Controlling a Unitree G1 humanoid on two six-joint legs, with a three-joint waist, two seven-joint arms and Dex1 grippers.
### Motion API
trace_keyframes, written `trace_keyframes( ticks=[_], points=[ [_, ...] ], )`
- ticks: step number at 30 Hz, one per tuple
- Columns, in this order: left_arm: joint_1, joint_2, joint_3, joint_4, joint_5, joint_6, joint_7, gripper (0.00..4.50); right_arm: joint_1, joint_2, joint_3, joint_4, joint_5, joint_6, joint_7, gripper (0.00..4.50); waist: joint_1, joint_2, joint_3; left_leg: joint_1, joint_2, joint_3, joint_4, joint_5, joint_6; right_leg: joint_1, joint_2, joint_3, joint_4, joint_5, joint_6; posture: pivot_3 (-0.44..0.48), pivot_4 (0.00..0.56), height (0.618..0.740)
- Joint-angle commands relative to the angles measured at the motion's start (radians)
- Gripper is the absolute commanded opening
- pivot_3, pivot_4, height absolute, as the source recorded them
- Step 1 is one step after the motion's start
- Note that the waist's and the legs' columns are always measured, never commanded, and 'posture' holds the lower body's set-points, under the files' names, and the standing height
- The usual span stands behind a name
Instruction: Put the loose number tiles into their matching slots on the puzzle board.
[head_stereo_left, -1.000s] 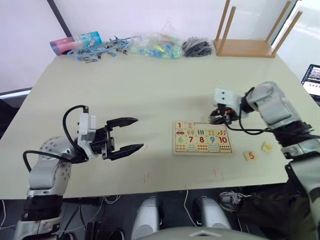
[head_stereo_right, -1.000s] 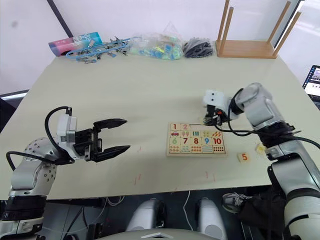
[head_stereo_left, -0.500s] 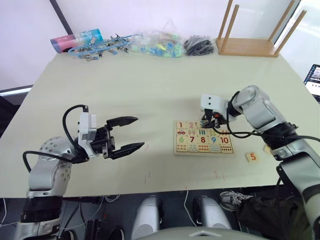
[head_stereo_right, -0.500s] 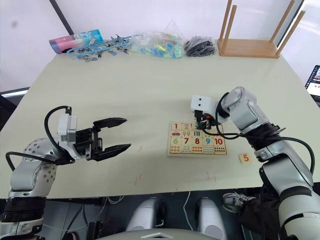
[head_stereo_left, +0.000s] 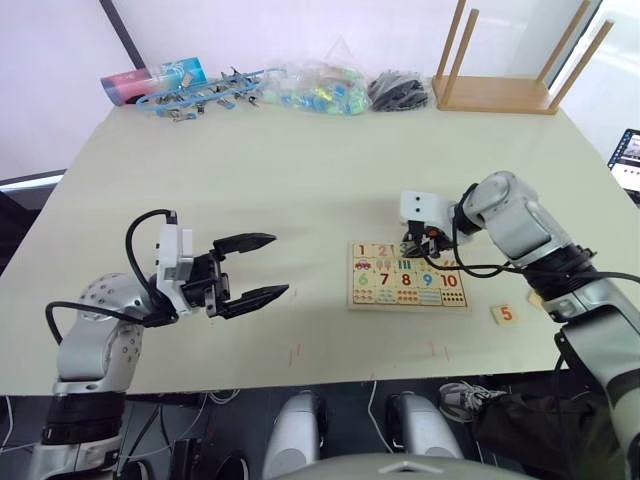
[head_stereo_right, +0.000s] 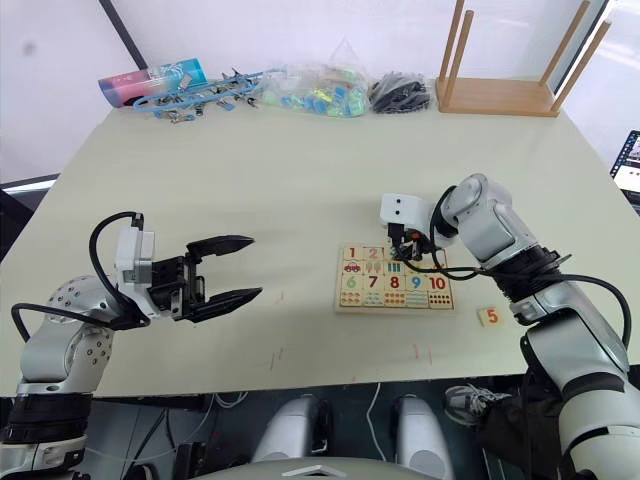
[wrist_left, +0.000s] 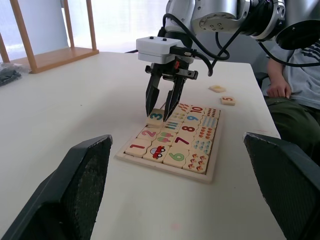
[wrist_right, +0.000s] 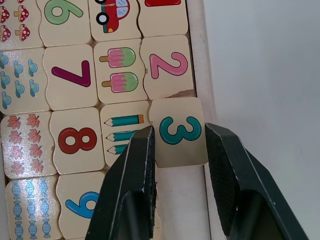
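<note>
The puzzle board (head_stereo_left: 351, 276) lies flat on the table right of centre, with most number tiles seated in it. My right gripper (wrist_right: 179, 132) is shut on a pale tile with a teal 3 (wrist_right: 180, 131). It holds that tile at the board's far edge beside the pink 2 (wrist_right: 169, 65), and the tile overlaps the rim. From the left wrist view, the 3 tile (wrist_left: 156, 116) sits tilted there. A loose orange 5 tile (head_stereo_left: 505, 313) and another loose tile (wrist_left: 217, 88) lie on the table right of the board. My left gripper (head_stereo_left: 278, 265) hovers open and empty, well left of the board.
An upturned wooden stool (head_stereo_left: 505, 60) stands at the back right. Clear bags of small items (head_stereo_left: 320, 90) and blue things (head_stereo_left: 190, 95) line the far edge. A laptop (head_stereo_left: 628, 160) is at the right edge. A seated person (wrist_left: 295, 85) is at the table's near edge, toward the right.
My right gripper moved left from the board's far right corner to the top row beside the 2 and has since held still. The left gripper has not moved.
</note>
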Motion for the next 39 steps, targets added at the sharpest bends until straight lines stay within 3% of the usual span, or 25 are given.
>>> trace_keyframes(
  ticks=[1,39],
  points=[
    [-0.007,0.008,0.016,-0.033,-0.027,0.002,-0.002,4.5,-0.005,-0.013,-0.002,-0.026,0.002,-0.011,0.006,0.91,0.0,0.0,0.0,0.0,0.0,0.0,0.0,0.0,0.0,0.0,0.0,0.0,0.0,0.0,0.0,0.0,0.15,0.738],
    [0.0,0.007,0.012,-0.018,-0.026,-0.011,-0.014,4.5,-0.004,-0.009,0.012,0.044,-0.015,-0.081,-0.024,0.91,0.0,-0.002,-0.001,0.0,0.0,0.0,0.0,0.0,0.0,0.0,0.0,0.0,0.0,0.0,0.0,0.0,0.15,0.738]
  ],
)
